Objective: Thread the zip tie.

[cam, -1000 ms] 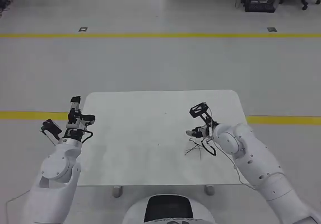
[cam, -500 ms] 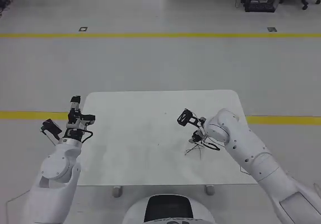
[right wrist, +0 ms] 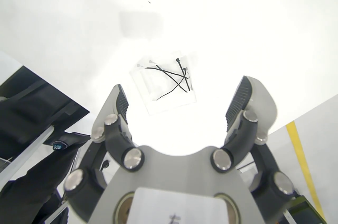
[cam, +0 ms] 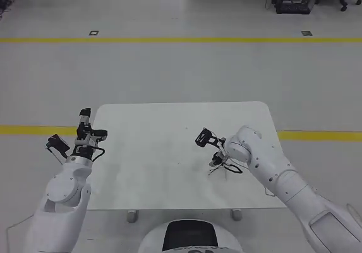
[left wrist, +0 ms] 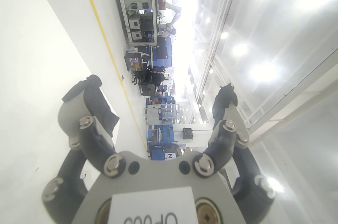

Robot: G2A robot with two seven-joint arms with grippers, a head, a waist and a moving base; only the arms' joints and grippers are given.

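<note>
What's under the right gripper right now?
A few black zip ties lie crossed on a clear square tray on the white table, below the open right gripper. Where they overlap, the lower ones are partly covered.

Matt table [cam: 155, 145], black plastic zip ties [right wrist: 183, 74]

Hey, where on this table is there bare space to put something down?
The table is bare across its far half and its middle, from the left gripper at the left edge over to the right gripper. It is crowded only right of the middle, toward the robot, where the zip ties lie under the open right gripper.
</note>
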